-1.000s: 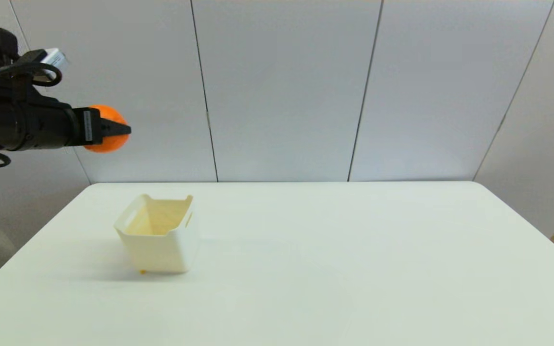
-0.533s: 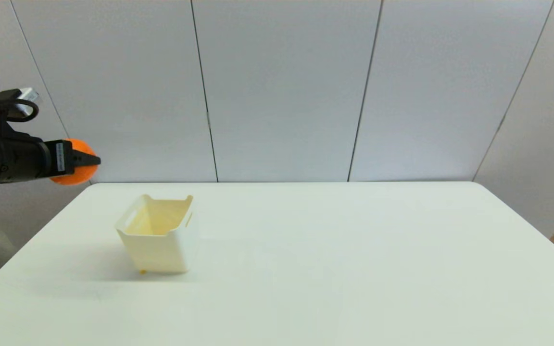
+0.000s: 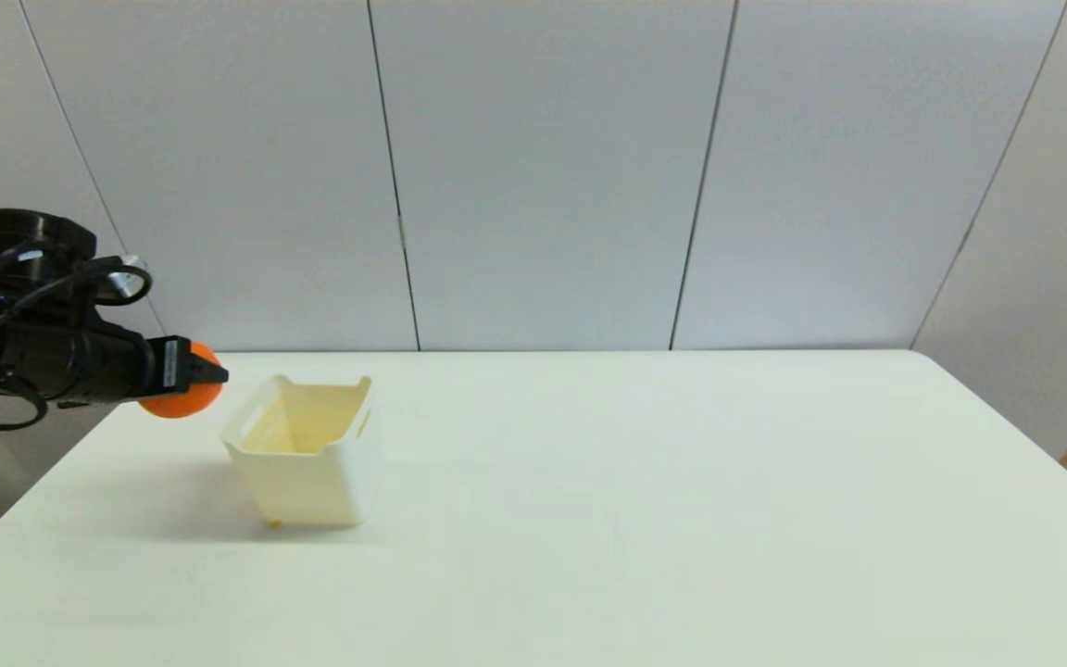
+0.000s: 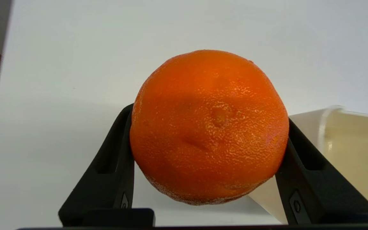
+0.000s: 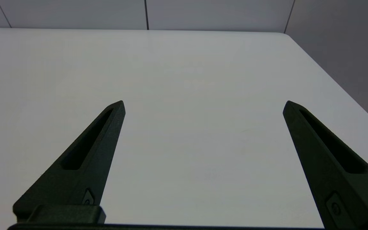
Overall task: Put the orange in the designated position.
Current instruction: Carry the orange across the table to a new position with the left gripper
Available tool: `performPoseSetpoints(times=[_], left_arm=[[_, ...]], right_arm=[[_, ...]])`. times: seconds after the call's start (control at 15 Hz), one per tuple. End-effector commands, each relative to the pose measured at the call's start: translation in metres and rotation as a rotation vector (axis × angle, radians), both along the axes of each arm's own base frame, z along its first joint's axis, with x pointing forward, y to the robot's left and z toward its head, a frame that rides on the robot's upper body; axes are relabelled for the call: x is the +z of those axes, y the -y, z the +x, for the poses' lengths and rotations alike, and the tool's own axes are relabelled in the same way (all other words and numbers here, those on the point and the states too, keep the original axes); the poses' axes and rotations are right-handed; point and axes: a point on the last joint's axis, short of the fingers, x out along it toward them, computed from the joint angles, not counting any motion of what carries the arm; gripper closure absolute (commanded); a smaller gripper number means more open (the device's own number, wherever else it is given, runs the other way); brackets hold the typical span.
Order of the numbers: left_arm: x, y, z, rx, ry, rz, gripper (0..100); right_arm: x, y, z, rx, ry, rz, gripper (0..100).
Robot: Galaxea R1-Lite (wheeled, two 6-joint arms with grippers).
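Left gripper [image 3: 205, 375] comes in from the left edge of the head view, tilted down, fingers pointing toward the cream bin [image 3: 307, 459]. Jaws clamped on the orange [image 3: 180, 394]. In the left wrist view the orange [image 4: 209, 127] fills the gap between the two black fingers [image 4: 107, 179], one pressing each side around its widest part; less than half of the fruit sticks out past and above the fingertips, dimpled skin and a small navel mark facing the camera. Orange is off the table [image 3: 635, 519], held in the air over the table's far-left part, just left of the bin's rim and about level with it, not over the opening. Bin corner [image 4: 347, 153] shows just beside the orange in the left wrist view, not touching. Bin stands upright on the left half of the table, inside looks bare. Right gripper [image 5: 203, 105] not in the head view; its wrist camera shows jaws spread wide, nothing between them, bare white tabletop [image 5: 187, 80] underneath.
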Motion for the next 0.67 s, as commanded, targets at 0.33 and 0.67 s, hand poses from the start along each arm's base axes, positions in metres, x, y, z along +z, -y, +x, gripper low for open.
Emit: performPoseSetpoints(times=[0.33, 0.67], left_arm=[[-0.06, -0.002, 0.029, -0.022, -0.168, -0.013, 100], [-0.073, -0.002, 0.03, -0.023, -0.215, -0.019, 100]], right_arm=[[0.0, 0.0, 0.0, 0.0, -0.001, -0.001, 0], [0.0, 0.0, 0.0, 0.0, -0.001, -0.001, 0]])
